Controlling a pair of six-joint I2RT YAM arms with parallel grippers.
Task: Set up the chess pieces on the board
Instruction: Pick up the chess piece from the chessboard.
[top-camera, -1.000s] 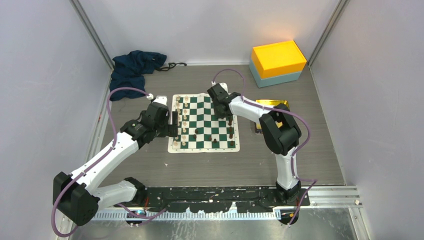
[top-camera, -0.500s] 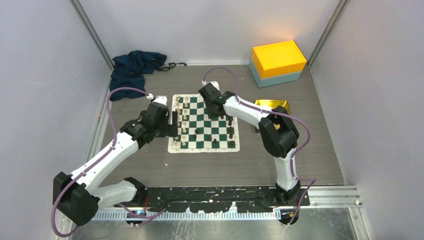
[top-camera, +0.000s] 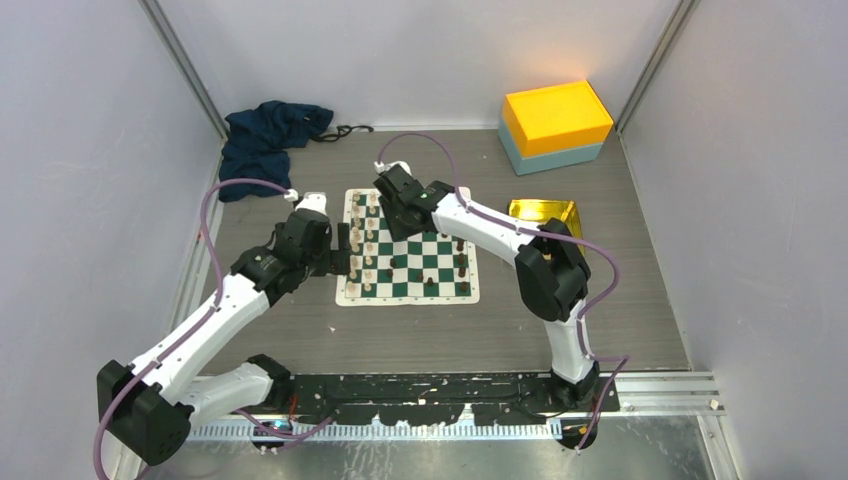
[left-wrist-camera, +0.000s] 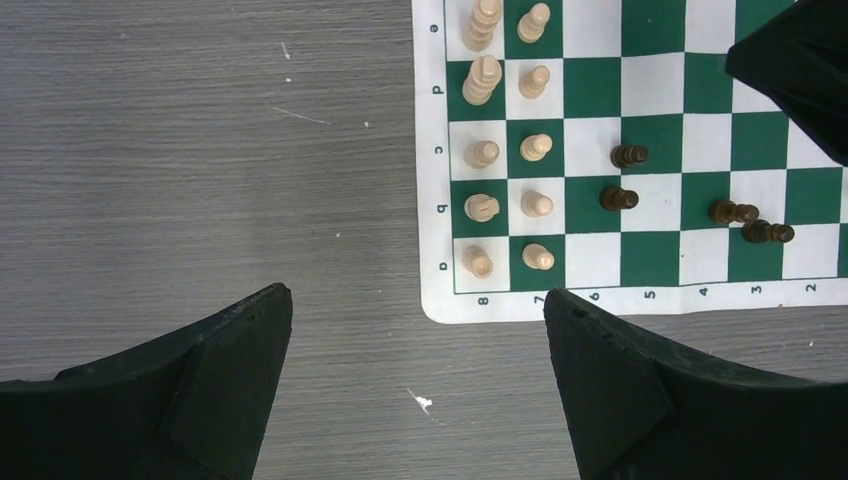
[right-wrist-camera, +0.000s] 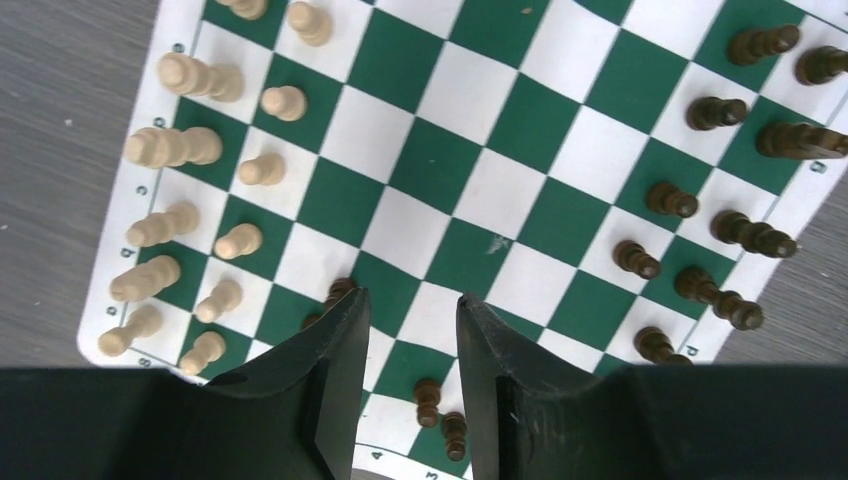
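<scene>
The board (top-camera: 440, 255) lies flat mid-table. Cream chess pieces (right-wrist-camera: 180, 145) fill two rows along its left side. Dark chess pieces (right-wrist-camera: 745, 235) stand along the right side, and a few dark strays (left-wrist-camera: 618, 198) stand mid-board. My right gripper (right-wrist-camera: 412, 296) hovers open over the board's left half, nothing between its fingers; a pair of dark pieces (right-wrist-camera: 440, 415) stands on the board below it. In the top view it (top-camera: 398, 228) is near the cream rows. My left gripper (left-wrist-camera: 417, 295) hangs wide open and empty over bare table by the board's near-left corner.
An orange and teal box (top-camera: 555, 125) sits at the back right, with a gold tray (top-camera: 545, 210) just right of the board. A dark blue cloth (top-camera: 270, 135) lies at the back left. Grey walls close in both sides.
The right gripper has swung left across the far part of the board toward the cream rows, its jaws spreading wider. The left arm has drawn back a little to the left.
</scene>
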